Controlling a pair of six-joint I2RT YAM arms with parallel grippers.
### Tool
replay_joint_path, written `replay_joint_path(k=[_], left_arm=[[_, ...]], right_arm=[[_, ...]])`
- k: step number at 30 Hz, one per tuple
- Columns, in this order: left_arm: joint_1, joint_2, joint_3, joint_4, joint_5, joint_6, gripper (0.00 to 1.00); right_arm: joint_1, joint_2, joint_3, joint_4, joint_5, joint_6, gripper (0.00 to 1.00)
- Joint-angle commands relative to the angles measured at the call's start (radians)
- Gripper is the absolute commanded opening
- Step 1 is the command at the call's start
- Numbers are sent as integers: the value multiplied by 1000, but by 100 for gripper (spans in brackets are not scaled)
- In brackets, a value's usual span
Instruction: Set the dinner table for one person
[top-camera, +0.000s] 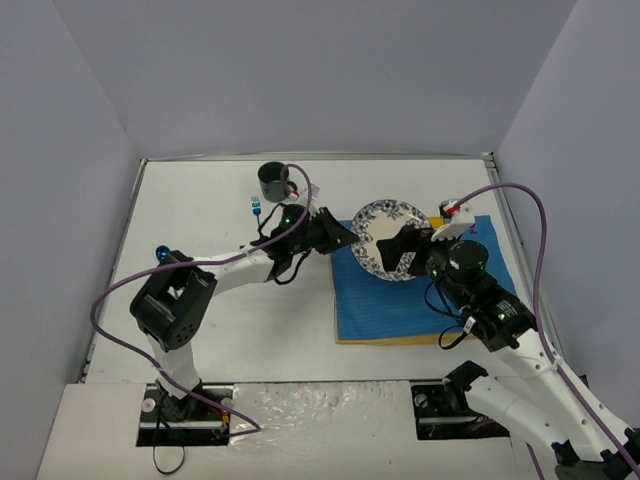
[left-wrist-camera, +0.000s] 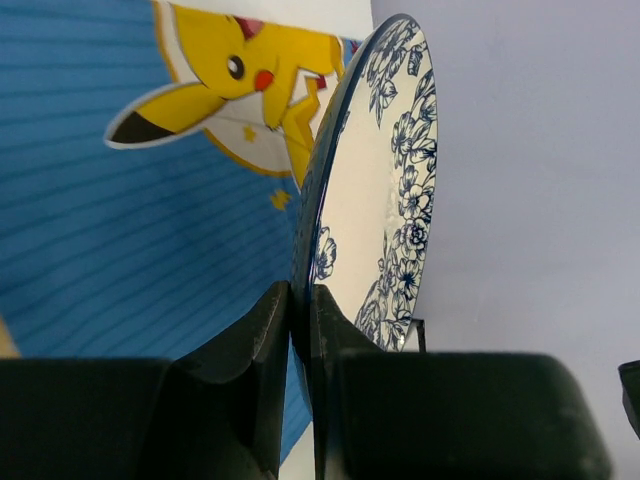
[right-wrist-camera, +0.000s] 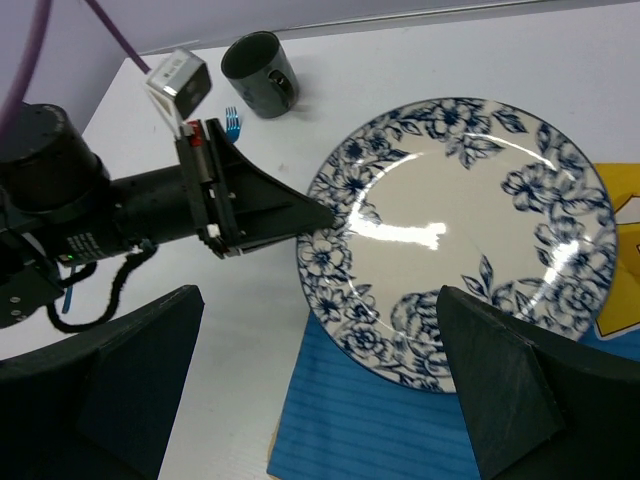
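A white plate with a blue flower rim (top-camera: 385, 235) (right-wrist-camera: 460, 230) hangs over the left part of the blue cartoon-printed mat (top-camera: 420, 300) on the dinner table (top-camera: 220, 310). My left gripper (top-camera: 350, 237) (left-wrist-camera: 302, 310) is shut on the plate's left rim (left-wrist-camera: 390, 200), one finger on each face. In the left wrist view the plate stands at an angle to the mat (left-wrist-camera: 120, 230). My right gripper (top-camera: 410, 250) (right-wrist-camera: 318, 300) hovers open over the plate's near side, its fingers wide apart and holding nothing.
A dark mug (top-camera: 273, 180) (right-wrist-camera: 258, 72) stands at the back of the table, with a small blue fork (top-camera: 256, 208) (right-wrist-camera: 232, 122) just in front of it. A small blue object (top-camera: 162, 250) lies by the left edge. Grey walls enclose the table.
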Motion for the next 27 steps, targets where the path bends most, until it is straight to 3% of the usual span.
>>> replay_joint_path(k=[1,12,27], left_arm=[[-68,49,152,270,49,-89,0],[-161,251,313,333,49,-137,0],[-172,378,383,354,53,-144,0]], right_arm=[[-5,-17,33,41,12,20,100],[-5,-30,32,25,-2,21,100],[-5,-38,13,19,-3,20,100]])
